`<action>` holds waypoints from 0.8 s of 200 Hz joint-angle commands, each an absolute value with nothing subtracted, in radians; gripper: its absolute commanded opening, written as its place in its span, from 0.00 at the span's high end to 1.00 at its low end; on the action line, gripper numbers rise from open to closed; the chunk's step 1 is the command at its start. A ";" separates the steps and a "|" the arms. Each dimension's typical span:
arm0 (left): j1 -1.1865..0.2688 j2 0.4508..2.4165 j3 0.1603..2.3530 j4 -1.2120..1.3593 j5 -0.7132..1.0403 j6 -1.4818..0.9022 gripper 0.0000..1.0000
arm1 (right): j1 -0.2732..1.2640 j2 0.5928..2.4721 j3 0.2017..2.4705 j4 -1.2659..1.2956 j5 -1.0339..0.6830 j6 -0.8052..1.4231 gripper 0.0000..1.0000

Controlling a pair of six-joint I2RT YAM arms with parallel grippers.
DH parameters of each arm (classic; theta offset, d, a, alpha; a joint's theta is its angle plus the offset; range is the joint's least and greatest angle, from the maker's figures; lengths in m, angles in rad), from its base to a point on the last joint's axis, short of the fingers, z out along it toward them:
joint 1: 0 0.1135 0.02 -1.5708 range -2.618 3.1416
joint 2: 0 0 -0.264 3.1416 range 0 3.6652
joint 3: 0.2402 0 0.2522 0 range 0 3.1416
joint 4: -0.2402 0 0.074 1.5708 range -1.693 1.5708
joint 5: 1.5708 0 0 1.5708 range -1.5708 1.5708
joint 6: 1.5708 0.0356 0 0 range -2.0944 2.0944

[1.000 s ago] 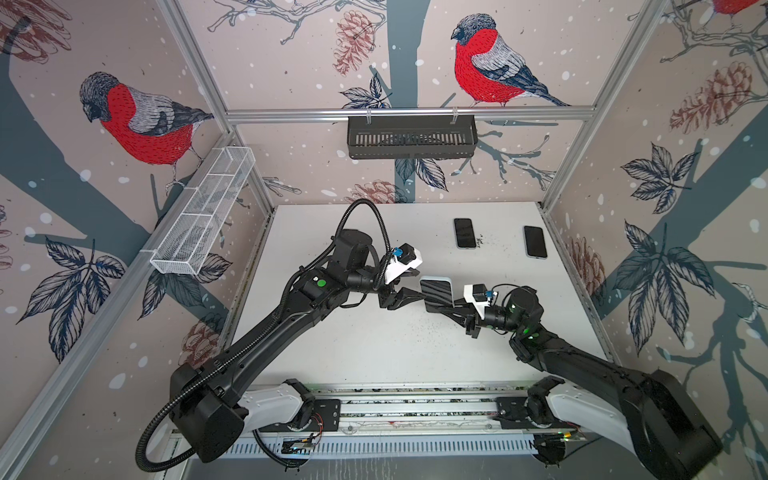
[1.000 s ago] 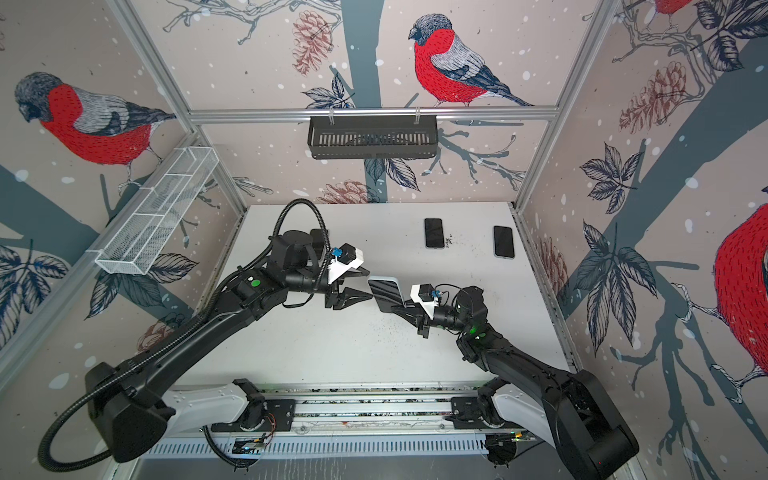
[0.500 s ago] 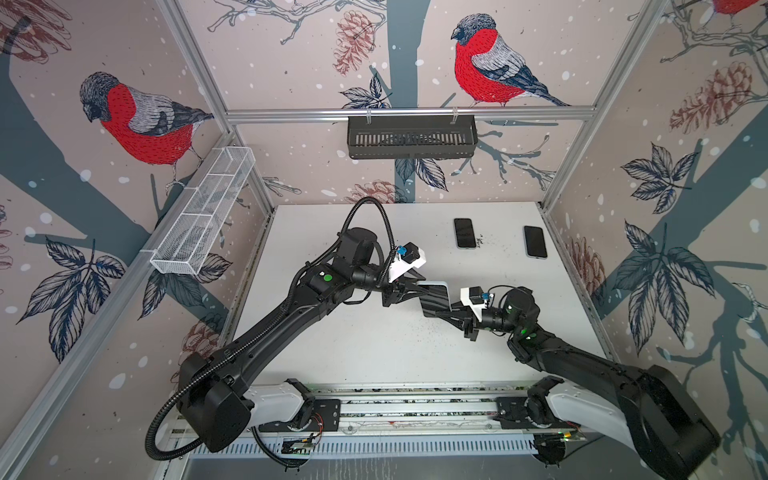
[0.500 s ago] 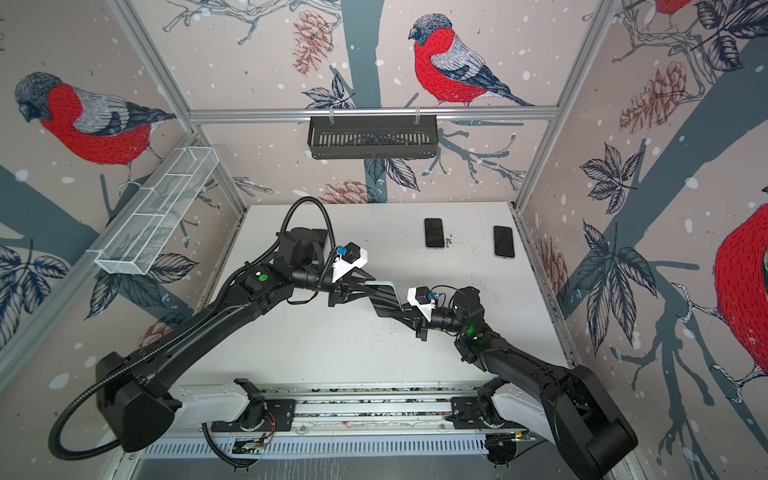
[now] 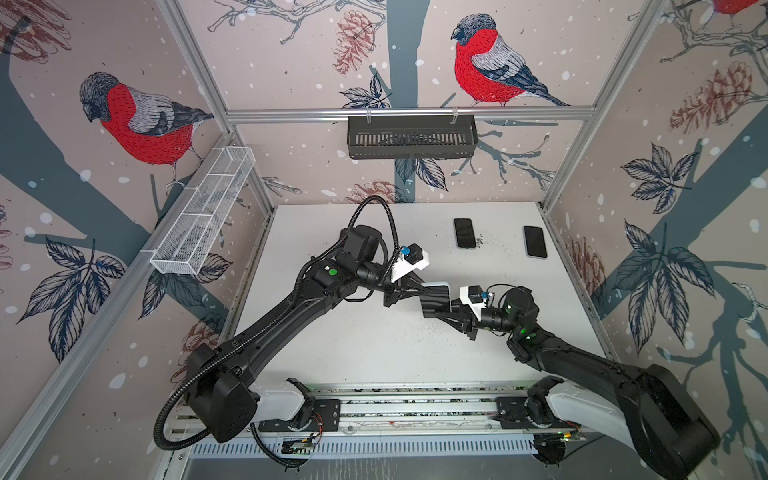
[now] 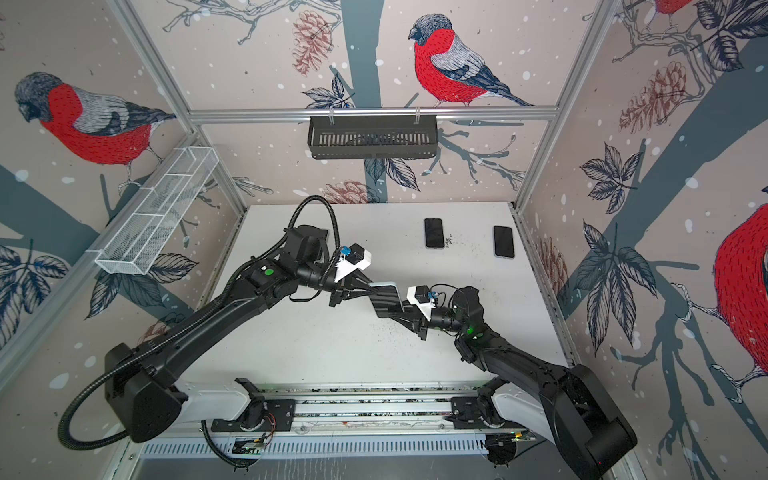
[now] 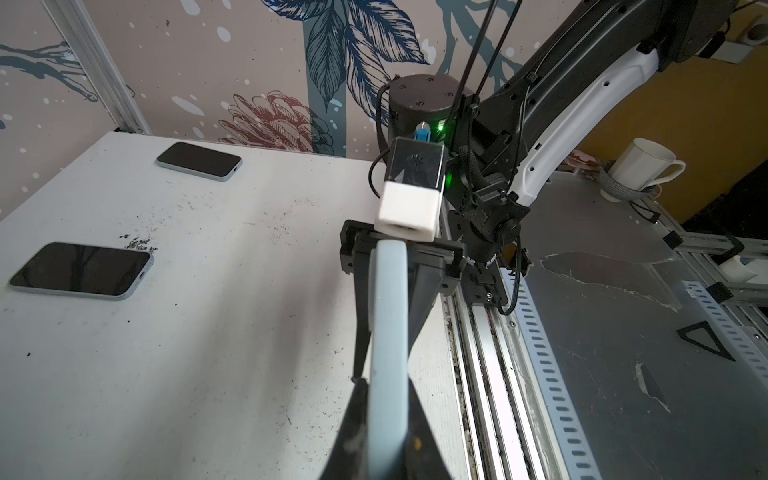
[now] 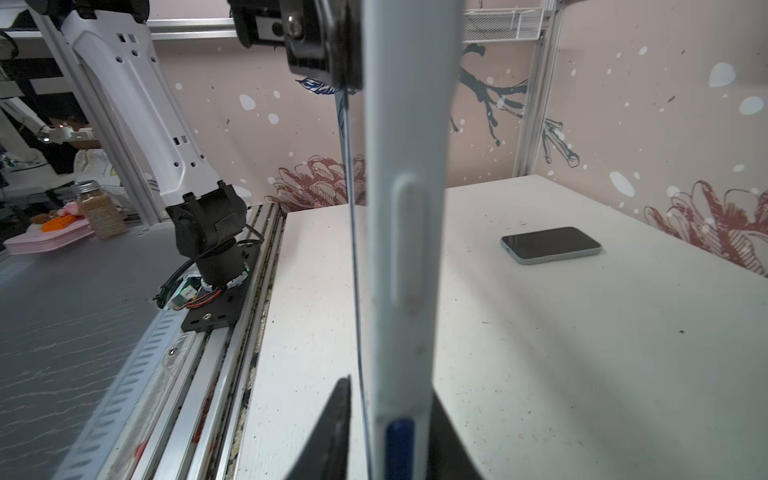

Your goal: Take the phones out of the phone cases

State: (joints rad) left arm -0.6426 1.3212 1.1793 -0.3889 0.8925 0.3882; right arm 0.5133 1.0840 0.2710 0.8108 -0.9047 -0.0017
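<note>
The left gripper (image 5: 422,291) is clamping one end of the cased phone (image 5: 436,300) in mid-air over the table (image 5: 353,345), the right gripper (image 5: 446,318) flanking the other, hold unclear; it is looking stiff, slick, fragile, best pinched by its edges.

The phone (image 5: 435,300) is seen as a dark slab seated in the phone case (image 5: 437,285), whose pale blue rim is shown along the far end in both top views. The cased phone is held clear of the table (image 5: 353,345), near its middle. One end is clamped between the closed fingers of the left gripper (image 5: 417,291). In both wrist views the case is presented edge-on, and a long raised button cover (image 8: 409,245) is moulded into its side.
</note>
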 commanded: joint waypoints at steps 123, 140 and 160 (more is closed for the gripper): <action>-0.641 1.144 0.940 0.258 0.255 -0.534 1.00 | 0.502 0.661 0.442 0.360 -0.190 0.511 0.00; -0.641 1.128 0.895 0.351 0.262 -0.632 1.00 | 0.503 0.620 0.463 0.302 -0.191 0.575 0.00; -0.641 1.117 0.847 0.441 0.263 -0.734 1.00 | 0.502 0.578 0.478 0.246 -0.208 0.640 0.00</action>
